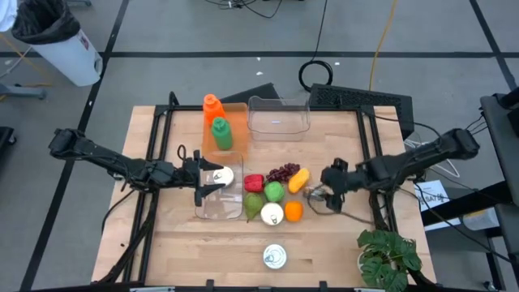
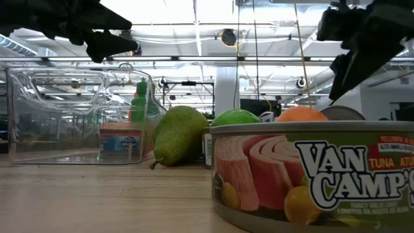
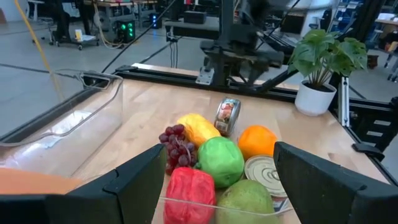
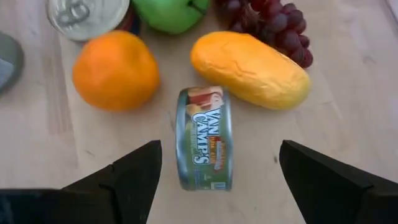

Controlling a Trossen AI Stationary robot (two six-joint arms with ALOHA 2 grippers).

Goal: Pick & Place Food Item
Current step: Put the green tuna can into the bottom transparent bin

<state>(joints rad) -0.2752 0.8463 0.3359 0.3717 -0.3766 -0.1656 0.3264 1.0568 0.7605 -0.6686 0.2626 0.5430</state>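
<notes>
A cluster of food lies mid-table: red pepper (image 1: 254,182), grapes (image 1: 282,172), a yellow fruit (image 1: 299,180), green apple (image 1: 274,192), pear (image 1: 255,207), a can (image 1: 272,213) and an orange (image 1: 293,211). A tuna can (image 4: 202,146) stands on its edge beside the yellow fruit (image 4: 250,70) and the orange (image 4: 114,70). My right gripper (image 4: 219,146) hovers open above it, fingers on either side and clear of it. My left gripper (image 1: 207,174) is open over a clear bin (image 1: 219,203), facing the food (image 3: 219,160).
A second tuna can (image 1: 276,257) sits flat near the table's near edge. A can (image 1: 224,176) lies in the clear bin. Another clear bin (image 1: 280,113) and an orange bin holding bottles (image 1: 220,130) stand at the far side. A potted plant (image 1: 388,255) is at the near right.
</notes>
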